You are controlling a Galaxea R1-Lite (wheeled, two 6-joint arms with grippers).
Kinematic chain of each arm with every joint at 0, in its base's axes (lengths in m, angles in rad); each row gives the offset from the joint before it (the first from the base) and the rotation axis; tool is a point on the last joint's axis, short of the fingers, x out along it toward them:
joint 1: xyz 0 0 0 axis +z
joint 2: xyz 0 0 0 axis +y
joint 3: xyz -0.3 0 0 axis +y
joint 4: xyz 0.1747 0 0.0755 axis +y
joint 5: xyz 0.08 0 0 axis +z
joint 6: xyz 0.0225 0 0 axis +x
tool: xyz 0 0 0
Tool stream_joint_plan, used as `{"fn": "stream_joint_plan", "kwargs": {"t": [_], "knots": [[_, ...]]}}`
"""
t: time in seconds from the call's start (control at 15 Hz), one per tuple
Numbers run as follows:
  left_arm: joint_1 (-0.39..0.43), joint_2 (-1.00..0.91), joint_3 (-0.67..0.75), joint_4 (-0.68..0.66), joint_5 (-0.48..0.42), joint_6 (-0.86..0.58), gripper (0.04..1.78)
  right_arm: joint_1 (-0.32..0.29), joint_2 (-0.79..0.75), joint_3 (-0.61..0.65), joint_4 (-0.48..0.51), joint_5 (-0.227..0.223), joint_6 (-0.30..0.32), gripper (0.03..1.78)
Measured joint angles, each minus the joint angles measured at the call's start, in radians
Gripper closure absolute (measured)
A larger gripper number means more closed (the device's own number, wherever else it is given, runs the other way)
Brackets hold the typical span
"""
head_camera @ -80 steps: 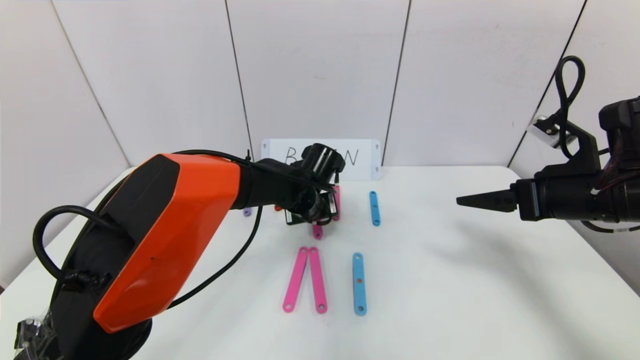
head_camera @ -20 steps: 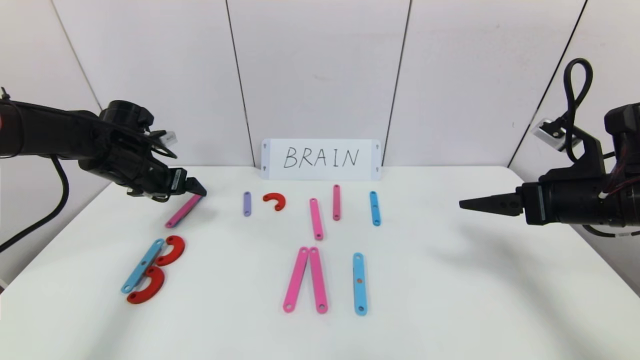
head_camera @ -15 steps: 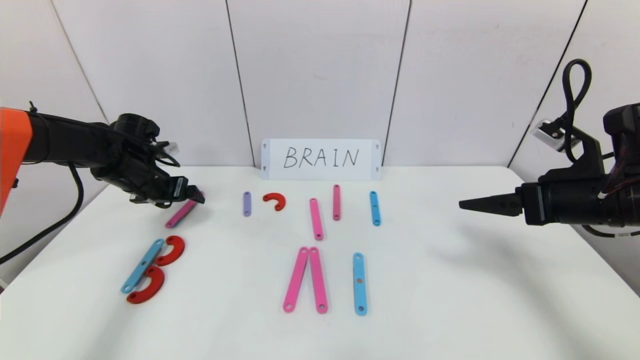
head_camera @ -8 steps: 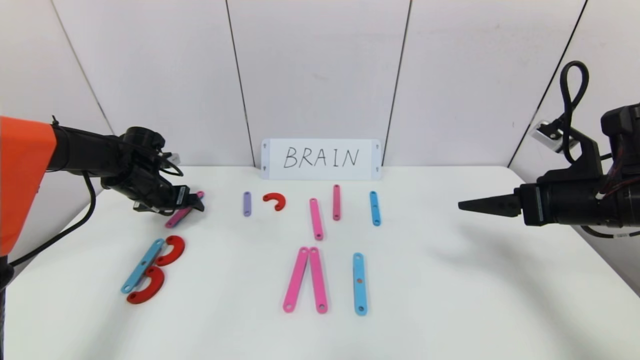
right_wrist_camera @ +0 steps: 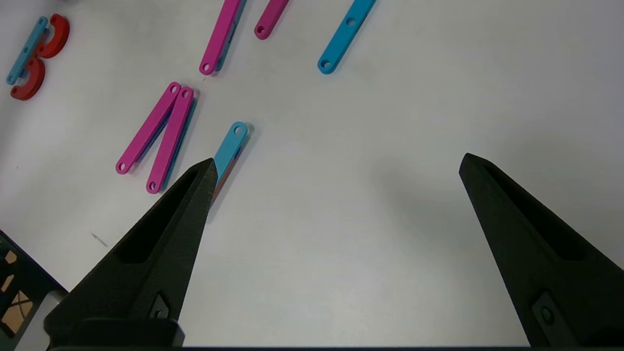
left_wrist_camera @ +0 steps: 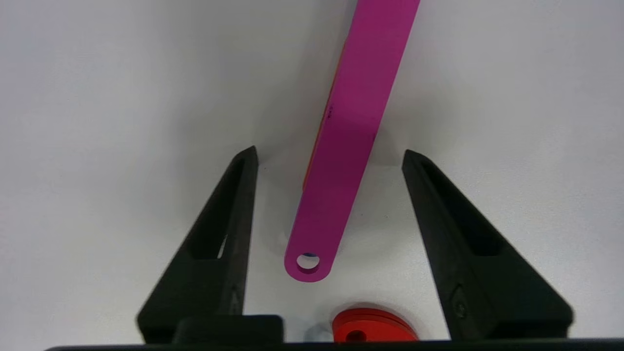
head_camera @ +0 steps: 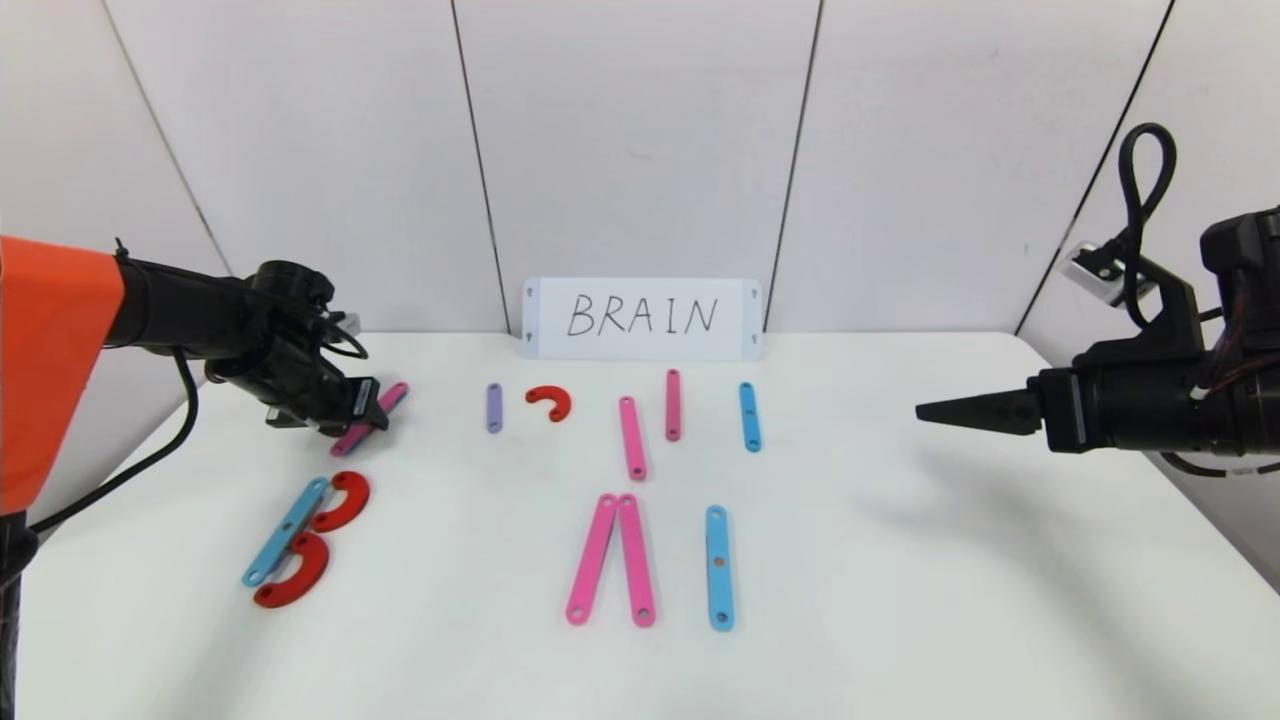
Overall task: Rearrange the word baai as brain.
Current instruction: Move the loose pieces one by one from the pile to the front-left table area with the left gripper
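**Left pincer now straddling the loose pink strip**

Compared with a second ago, the left pincer has slid down along the slanted pink strip at the left of the frame, and it's now right over the strip's middle. In the left wrist shot the two fingers sit on either side of the strip with clear gaps, narrower than before but not touching it. The strip lies flat on the table.

Everything else is where it was. The B made of a blue strip and two red curves sits lower left. The purple strip and small red curve are mid-frame, below the BRAIN card. The pink pair and long blue strip are at lower centre.

The right pincer hangs above the table at the right edge, spread wide, holding nothing, same spot as earlier.
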Motion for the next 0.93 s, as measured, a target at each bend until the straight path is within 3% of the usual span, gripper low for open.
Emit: {"fn": "stream_joint_plan", "kwargs": {"t": [0.13, 0.27, 0.93], "knots": [[0.0, 0.002, 0.0, 0.0, 0.001, 0.0, 1.28, 0.002, 0.0, 0.001, 0.0, 0.0, 0.0, 0.07], [-0.001, 0.004, -0.001, -0.001, 0.001, 0.0, 1.5, 0.006, 0.0, 0.002, 0.0, 0.0, -0.001, 0.07], [-0.001, -0.142, 0.108, 0.008, -0.004, -0.006, 1.52, 0.009, 0.006, 0.003, 0.0, -0.003, -0.001, 0.07]]}}
